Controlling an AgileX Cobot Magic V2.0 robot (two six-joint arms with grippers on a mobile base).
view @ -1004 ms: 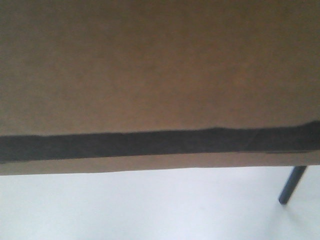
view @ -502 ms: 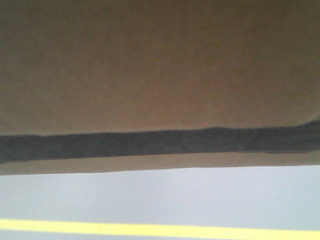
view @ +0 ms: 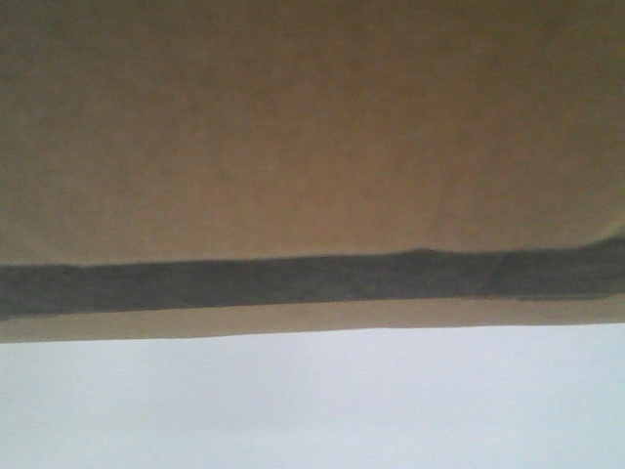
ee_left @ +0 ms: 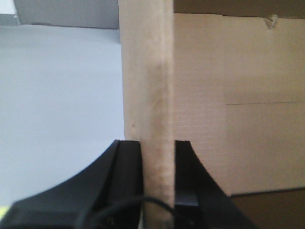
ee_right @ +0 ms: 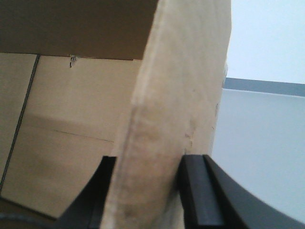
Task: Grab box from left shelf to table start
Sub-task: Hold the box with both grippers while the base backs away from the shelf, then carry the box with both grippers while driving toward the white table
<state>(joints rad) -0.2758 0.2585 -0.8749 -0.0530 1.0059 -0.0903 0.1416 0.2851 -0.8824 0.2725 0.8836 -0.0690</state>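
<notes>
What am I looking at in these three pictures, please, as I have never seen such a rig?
This is a two-armed robot on a mobile base; each arm ends in a two-fingered gripper. The front camera looks ahead: the brown cardboard box fills most of it, above a pale surface that is the floor. The other two cameras sit on the wrists. The left gripper and the right gripper each pinch a cardboard wall of the box between black fingers, so both arms hold it.
</notes>
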